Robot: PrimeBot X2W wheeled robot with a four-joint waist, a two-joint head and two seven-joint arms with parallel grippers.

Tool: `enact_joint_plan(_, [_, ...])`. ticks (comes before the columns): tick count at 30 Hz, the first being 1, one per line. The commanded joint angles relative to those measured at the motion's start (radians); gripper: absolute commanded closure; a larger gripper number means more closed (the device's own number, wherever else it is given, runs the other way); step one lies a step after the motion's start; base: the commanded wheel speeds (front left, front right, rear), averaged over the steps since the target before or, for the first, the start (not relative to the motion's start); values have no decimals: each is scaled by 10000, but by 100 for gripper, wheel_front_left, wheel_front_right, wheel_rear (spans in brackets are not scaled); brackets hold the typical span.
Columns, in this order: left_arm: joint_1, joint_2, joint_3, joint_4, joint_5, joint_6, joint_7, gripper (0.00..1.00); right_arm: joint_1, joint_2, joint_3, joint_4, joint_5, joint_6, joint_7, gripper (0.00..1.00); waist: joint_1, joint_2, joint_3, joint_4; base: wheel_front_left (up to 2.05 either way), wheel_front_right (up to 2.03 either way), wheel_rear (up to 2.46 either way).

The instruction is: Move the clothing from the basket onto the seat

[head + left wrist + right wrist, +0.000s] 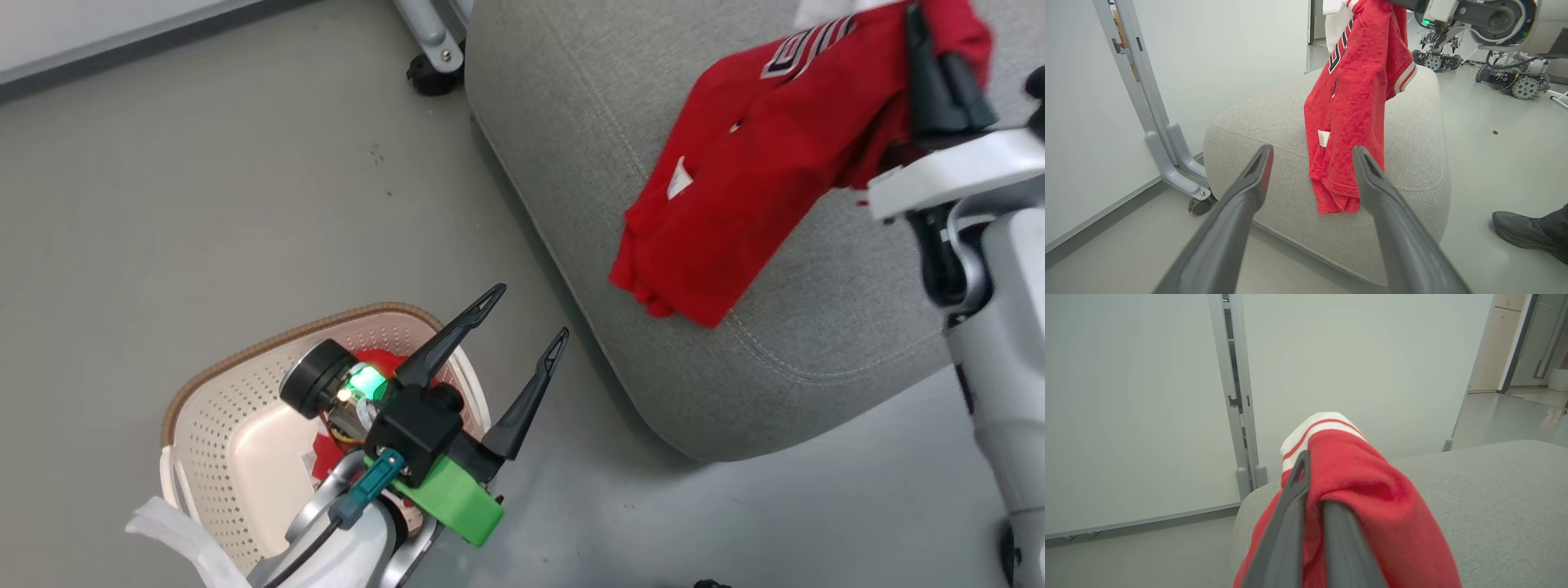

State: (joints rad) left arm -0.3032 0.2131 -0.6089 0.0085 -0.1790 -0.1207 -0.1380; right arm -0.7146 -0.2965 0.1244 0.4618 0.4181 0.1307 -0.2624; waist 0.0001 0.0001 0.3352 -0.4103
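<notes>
The cream basket [237,441] stands on the floor at the lower left. A red piece of clothing [380,359] lies inside it, mostly hidden behind my left wrist. My left gripper [527,313] hovers over the basket's right rim, open and empty, its fingers [1249,183] pointing toward the grey seat [571,147]. Another red garment [735,180] hangs over the seat from my right gripper [939,73], which is shut on its upper end. In the right wrist view the fabric [1372,490] wraps over the shut right gripper [1316,486]. The garment's hem [1335,200] hangs near the seat's front edge.
A grey wheeled stand leg [433,49] sits by the seat's far corner, against a pale wall panel [1147,396]. A person's dark shoe [1527,230] rests on the floor beside the seat. Other wheeled machines [1511,81] stand farther back.
</notes>
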Motion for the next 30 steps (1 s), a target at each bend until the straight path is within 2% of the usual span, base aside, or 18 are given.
enact_joint_plan(1, [-222,76,-19,11,53,-28,-62,0,-301,-23,-259,-4,-58,1,-36,100,-1,-1,574,567,0,0,0])
enact_joint_plan(12, [-1367,169,-481,-74,261,-85,-231,0,-2455,-1484,-2062,517,-487,-6,-34,100,-1,-1,1962,1660,0,0,0])
enact_joint_plan(15, [-1545,252,-447,-109,304,-80,-224,0,-2638,-1587,-2184,845,-499,-6,-31,100,-1,-1,2319,1784,0,0,0])
enact_joint_plan(19, [-1688,342,-429,-119,332,-41,-196,0,-2631,-1555,-1969,1649,-365,-6,-35,100,-1,-1,2653,1833,0,0,0])
enact_joint_plan(25, [-1784,395,-497,-52,346,-23,-157,0,-2068,-1137,-1834,2940,-79,-6,-33,100,-1,-1,2863,1806,0,0,0])
enact_joint_plan(29, [-1869,431,-474,15,307,12,-178,0,-1488,-820,-1869,3273,-12,-6,-33,99,-1,-1,2801,1739,0,0,0])
enact_joint_plan(30, [-1857,438,-464,40,305,42,-197,0,-1358,-767,-1900,3248,-53,-6,-33,23,-1,-1,2759,1715,0,0,0])
